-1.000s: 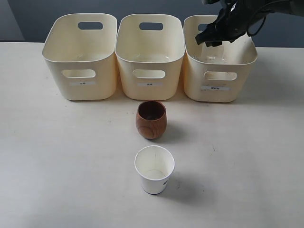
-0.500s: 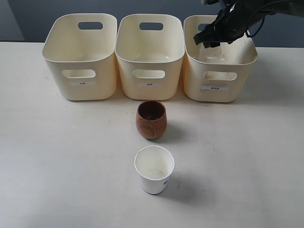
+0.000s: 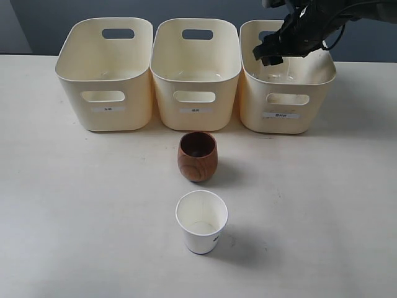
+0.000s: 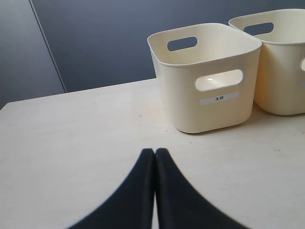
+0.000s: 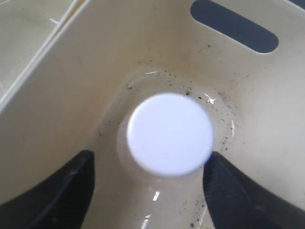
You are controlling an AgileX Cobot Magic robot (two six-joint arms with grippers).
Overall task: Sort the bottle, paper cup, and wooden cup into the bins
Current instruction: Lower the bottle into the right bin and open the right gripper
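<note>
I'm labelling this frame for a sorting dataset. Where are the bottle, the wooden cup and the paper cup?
bottle point(image 5: 170, 134): right wrist view, on its white cap.
wooden cup point(image 3: 198, 164): exterior view, on its outer front wall.
paper cup point(image 3: 200, 234): exterior view, on its white side.

Seen from outside, the bottle point(image 5: 169, 134) is almost wholly hidden behind the wall of the right bin point(image 3: 286, 99) and the dark right arm point(image 3: 304, 28), which the top edge cuts off. From the right wrist only its blurred white cap is plain; the clear body below is hard to make out. Both pairs of jaws are cropped by their wrist pictures' edges, as is a second bin point(image 4: 286, 62). From outside, the bin labels point(image 3: 194, 110) and the paper cup's point(image 3: 201, 220) mark are too small to read.
</note>
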